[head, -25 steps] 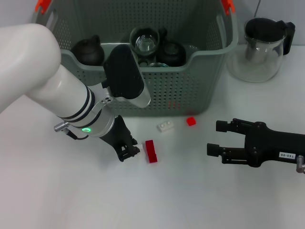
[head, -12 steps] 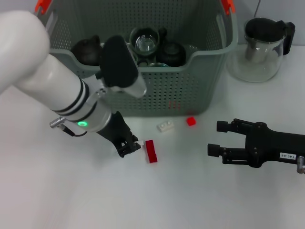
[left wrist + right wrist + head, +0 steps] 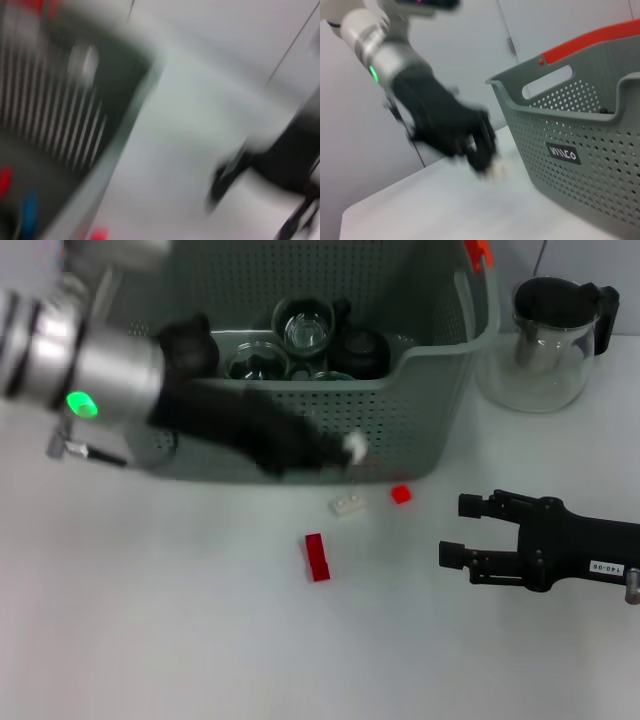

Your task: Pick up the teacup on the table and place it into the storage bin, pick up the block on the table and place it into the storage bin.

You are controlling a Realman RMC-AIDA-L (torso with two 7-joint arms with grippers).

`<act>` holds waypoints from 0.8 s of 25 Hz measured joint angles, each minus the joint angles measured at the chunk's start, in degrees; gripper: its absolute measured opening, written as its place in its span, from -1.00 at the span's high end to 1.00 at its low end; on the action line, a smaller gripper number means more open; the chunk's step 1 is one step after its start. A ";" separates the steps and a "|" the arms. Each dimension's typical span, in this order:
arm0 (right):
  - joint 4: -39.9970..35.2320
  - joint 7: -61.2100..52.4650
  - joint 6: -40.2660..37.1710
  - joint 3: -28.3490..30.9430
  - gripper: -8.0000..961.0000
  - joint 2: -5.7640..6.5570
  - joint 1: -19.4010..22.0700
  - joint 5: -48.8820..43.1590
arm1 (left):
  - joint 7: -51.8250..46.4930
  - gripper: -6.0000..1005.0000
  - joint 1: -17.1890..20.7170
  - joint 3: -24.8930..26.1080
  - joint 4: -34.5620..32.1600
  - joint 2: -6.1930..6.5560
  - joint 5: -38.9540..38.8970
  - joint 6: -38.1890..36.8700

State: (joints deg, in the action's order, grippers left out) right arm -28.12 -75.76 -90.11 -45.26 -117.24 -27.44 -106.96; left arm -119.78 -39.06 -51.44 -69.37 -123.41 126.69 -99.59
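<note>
The storage bin (image 3: 440,350) stands at the back of the table and also fills the right half of the right wrist view (image 3: 570,125). Glass teacups (image 3: 305,330) and dark pots lie inside it. My left gripper (image 3: 335,452) is blurred with motion in front of the bin's front wall, off the table, and shut on a small white block (image 3: 353,446). The right wrist view shows the left gripper (image 3: 482,150) with the white block (image 3: 497,170) at its tip. On the table lie another white block (image 3: 347,505), a small red block (image 3: 401,494) and a long red block (image 3: 317,557). My right gripper (image 3: 456,529) rests open at the right.
A glass teapot (image 3: 548,335) with a black lid stands right of the bin. The left wrist view is smeared; it shows the bin's wall (image 3: 75,125) and a dark shape over the table.
My left gripper has risen from the table beside the long red block and swung right, up to the bin's front wall, carrying a small white block. The right arm has barely moved.
</note>
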 joint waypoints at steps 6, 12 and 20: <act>0.00 0.00 -0.01 0.00 -0.91 0.09 0.11 0.00 | -1.57 0.74 -2.85 6.38 -3.42 3.56 -12.28 1.11; 0.00 0.00 -0.07 -0.29 -0.91 0.08 -0.01 0.00 | -1.80 0.70 -6.32 6.24 1.13 5.20 -12.35 17.94; -0.35 -0.49 -0.42 -0.44 -0.91 0.08 -0.33 -0.05 | -5.34 0.55 -8.59 1.75 4.59 5.07 -6.38 28.80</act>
State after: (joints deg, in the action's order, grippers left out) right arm -28.47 -76.25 -90.52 -45.70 -117.16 -27.77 -107.01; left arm -125.11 -47.65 -49.69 -64.77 -118.34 120.31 -70.79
